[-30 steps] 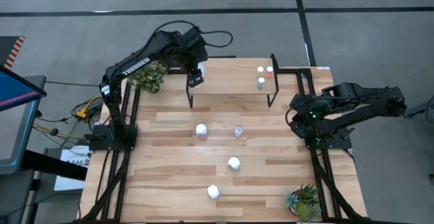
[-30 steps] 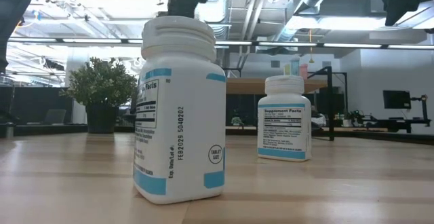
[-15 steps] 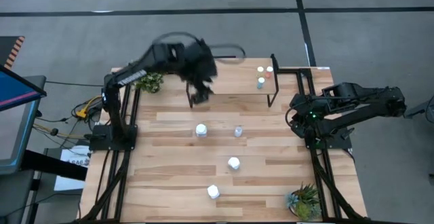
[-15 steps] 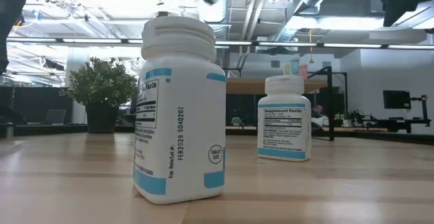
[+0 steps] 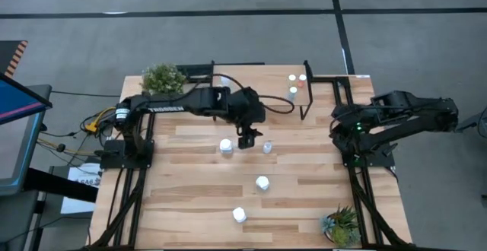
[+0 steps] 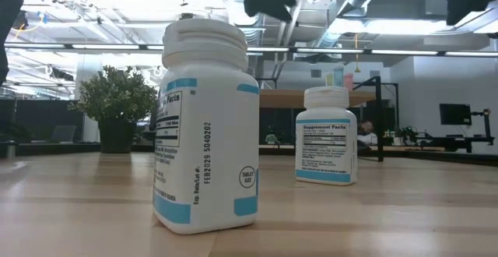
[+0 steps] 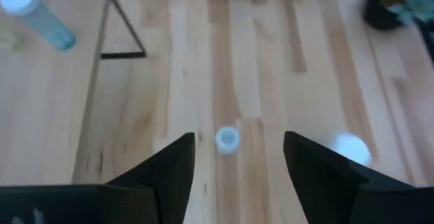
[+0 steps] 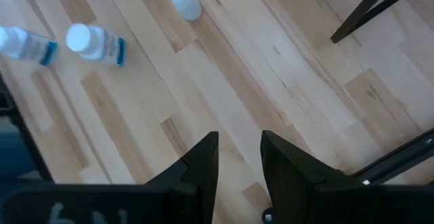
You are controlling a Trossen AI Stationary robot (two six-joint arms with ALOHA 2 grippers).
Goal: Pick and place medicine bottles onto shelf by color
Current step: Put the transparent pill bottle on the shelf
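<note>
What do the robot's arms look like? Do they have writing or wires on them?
Both arms are black and jointed. The left arm has white lettering along it and a thin black cable looping near its tool. The right arm shows a tiny green light. Each tool has two dark, flat fingers.

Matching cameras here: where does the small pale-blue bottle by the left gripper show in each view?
High: small pale-blue bottle, mid-table, beside left gripper.
Low: not seen.
Left wrist: bottle ahead, between the fingers.
Right wrist: probably the pale bottle beyond the fingers.
Landmark: the shelf's black leg, in all four.
</note>
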